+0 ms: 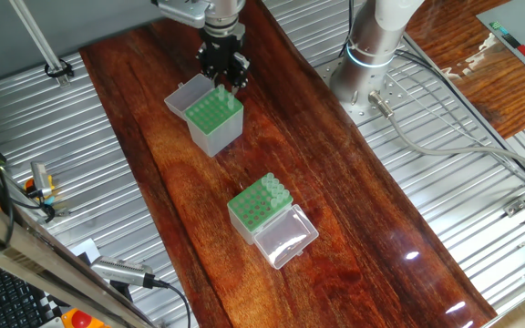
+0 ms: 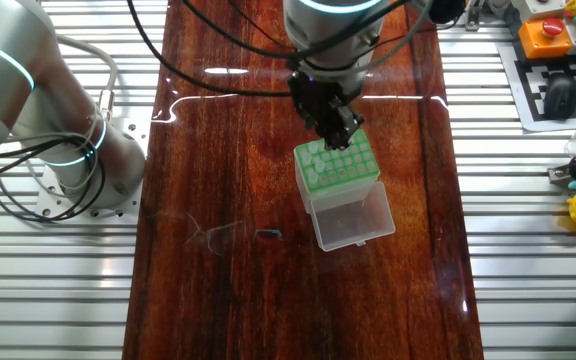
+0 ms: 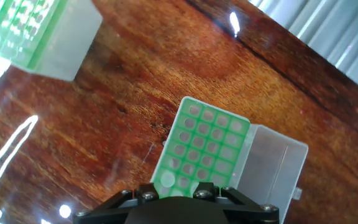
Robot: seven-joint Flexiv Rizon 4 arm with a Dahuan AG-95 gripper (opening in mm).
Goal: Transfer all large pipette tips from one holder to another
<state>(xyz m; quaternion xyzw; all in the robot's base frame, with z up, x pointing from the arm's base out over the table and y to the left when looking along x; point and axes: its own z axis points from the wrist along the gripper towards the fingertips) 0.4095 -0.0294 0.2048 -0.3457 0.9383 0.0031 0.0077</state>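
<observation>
Here, end effector (image 1: 224, 76) above taller holder (image 1: 213, 118).

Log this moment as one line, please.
phase: at lidded holder | gripper: over its green plate, open or shut unclear | tall holder: tips standing in it
</observation>
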